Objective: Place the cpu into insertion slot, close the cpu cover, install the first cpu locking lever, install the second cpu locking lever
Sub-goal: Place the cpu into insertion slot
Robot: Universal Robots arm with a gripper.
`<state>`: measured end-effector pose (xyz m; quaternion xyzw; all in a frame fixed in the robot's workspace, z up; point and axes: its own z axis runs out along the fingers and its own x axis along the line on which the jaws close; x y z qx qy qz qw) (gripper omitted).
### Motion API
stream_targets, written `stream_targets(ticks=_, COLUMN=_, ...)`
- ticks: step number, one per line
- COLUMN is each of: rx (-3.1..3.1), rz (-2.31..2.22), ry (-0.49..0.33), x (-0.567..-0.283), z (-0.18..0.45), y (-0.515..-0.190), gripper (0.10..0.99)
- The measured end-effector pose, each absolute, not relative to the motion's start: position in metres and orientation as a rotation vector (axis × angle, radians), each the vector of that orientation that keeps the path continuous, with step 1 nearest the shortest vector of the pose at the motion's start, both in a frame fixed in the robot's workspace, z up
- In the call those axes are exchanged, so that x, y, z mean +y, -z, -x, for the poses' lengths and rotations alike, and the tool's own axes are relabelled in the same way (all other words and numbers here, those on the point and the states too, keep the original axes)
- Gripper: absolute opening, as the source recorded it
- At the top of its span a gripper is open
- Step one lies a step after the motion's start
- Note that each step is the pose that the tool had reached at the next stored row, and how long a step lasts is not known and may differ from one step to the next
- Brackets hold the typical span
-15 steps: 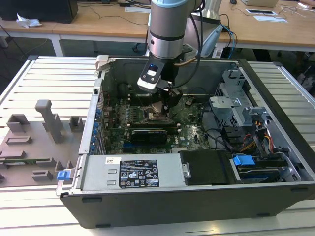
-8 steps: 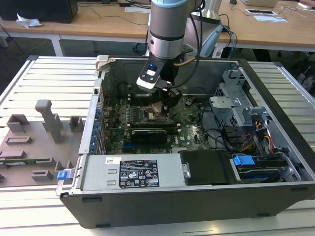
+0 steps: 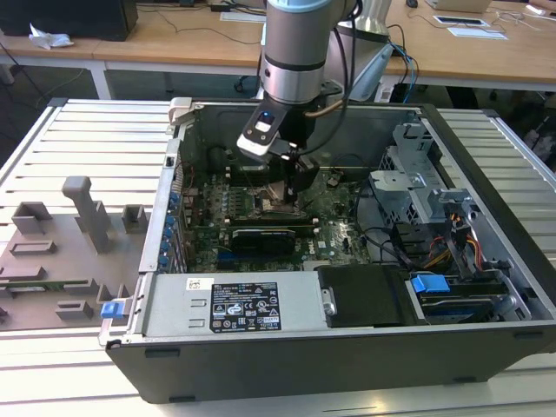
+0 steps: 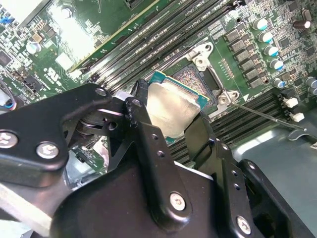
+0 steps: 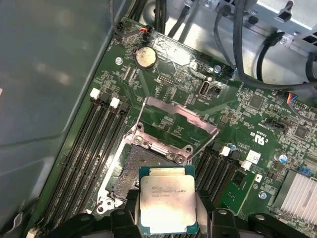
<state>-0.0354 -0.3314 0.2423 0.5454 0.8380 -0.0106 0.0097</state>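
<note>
Gripper [image 4: 171,113] closure on the cpu [image 4: 174,105] is seen in both wrist views. Two matte black fingers [image 4: 140,106] are pressed against opposite edges of the flat square chip, whose silvery-tan metal top is framed by a thin green rim. The chip is held over the insertion slot [image 5: 130,171] and covers part of it; whether contact is made cannot be told. Beyond the slot, the cpu cover [image 5: 179,113], a thin grey metal frame with an open centre, stands open on its hinge. A thin steel lever [image 4: 260,115] is seen running out from a corner of the slot across the long black memory slots [image 5: 96,144].

In the exterior view, at its left, a flat grey fixture plate [image 3: 65,265] is seen carrying upright grey blocks. Beside it, an open computer case [image 3: 304,365] of dark sheet metal is laid on a ribbed white table [image 3: 95,139]. Inside the case a green motherboard [image 3: 343,204] is mounted, and the arm [image 3: 295,52] is lowered to its middle. A silver labelled box [image 3: 234,304] is fitted along the near wall. A metal drive cage [image 3: 417,187] with bundled cables is set toward the exterior view's right.
</note>
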Motion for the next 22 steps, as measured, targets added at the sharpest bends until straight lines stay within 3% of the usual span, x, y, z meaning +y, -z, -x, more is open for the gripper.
stream_targets(ticks=22, rx=2.501, rz=-1.861, ry=0.049, x=-0.3314, z=0.0354, y=-0.2419, gripper=0.541)
